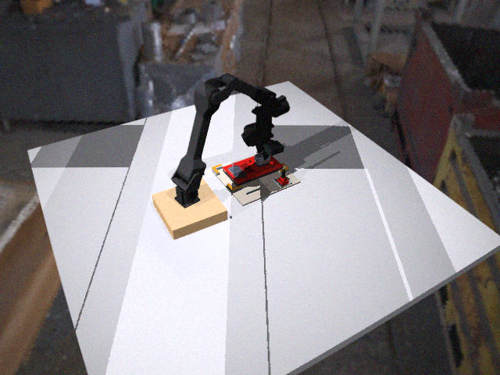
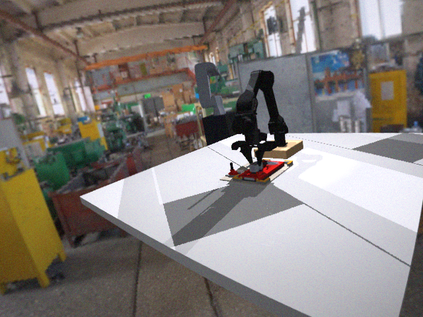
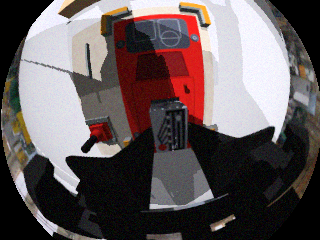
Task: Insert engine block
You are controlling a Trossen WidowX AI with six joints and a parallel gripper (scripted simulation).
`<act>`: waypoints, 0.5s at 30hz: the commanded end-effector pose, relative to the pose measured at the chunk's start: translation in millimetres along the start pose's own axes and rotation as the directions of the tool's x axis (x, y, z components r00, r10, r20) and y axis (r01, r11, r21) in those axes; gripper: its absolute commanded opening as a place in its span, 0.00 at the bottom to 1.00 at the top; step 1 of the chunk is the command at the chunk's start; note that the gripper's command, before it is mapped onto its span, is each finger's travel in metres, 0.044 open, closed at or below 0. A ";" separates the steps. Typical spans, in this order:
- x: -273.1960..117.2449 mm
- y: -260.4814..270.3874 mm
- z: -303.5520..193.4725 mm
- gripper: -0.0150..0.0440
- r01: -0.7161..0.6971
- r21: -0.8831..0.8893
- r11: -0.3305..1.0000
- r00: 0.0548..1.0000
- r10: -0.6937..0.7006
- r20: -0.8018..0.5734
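The grey engine block (image 1: 262,159) (image 2: 255,167) (image 3: 169,126) is between the fingers of my gripper (image 1: 263,153) (image 2: 256,162) (image 3: 170,128), which is shut on it. The block is upright at the far end of the red car body (image 1: 246,169) (image 2: 272,168) (image 3: 127,75), over the place of the opening. Its top stands above the body's surface. The block and fingers hide the opening and the rib, so how deep it sits and whether the slot side faces the rib cannot be told.
The car body lies on a beige board (image 1: 246,198) (image 3: 77,50) between yellow corner brackets (image 1: 233,187) (image 3: 116,17). A red piece with a black upright knob (image 1: 283,179) (image 2: 232,170) (image 3: 100,132) stands on the board beside the body. The arm's wooden base (image 1: 189,213) (image 2: 290,149) is nearby.
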State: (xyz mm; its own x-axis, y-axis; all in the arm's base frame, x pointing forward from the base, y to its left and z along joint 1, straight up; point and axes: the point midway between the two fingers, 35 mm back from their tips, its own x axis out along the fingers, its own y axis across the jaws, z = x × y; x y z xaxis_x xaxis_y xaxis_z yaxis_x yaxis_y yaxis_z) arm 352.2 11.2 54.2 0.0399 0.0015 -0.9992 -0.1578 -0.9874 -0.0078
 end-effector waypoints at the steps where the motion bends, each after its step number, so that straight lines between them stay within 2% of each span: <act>1: 1.1 -0.4 -0.1 0.52 0.003 0.003 1.000 1.000 -0.003 -0.001; 15: 3.8 -0.5 -0.1 0.52 0.003 0.005 1.000 1.000 -0.003 -0.001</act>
State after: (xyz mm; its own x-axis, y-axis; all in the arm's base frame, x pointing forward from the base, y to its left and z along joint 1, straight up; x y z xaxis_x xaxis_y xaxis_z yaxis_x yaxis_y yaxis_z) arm 352.2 11.3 51.3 0.0398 0.0015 -0.9992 -0.1594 -0.9872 -0.0079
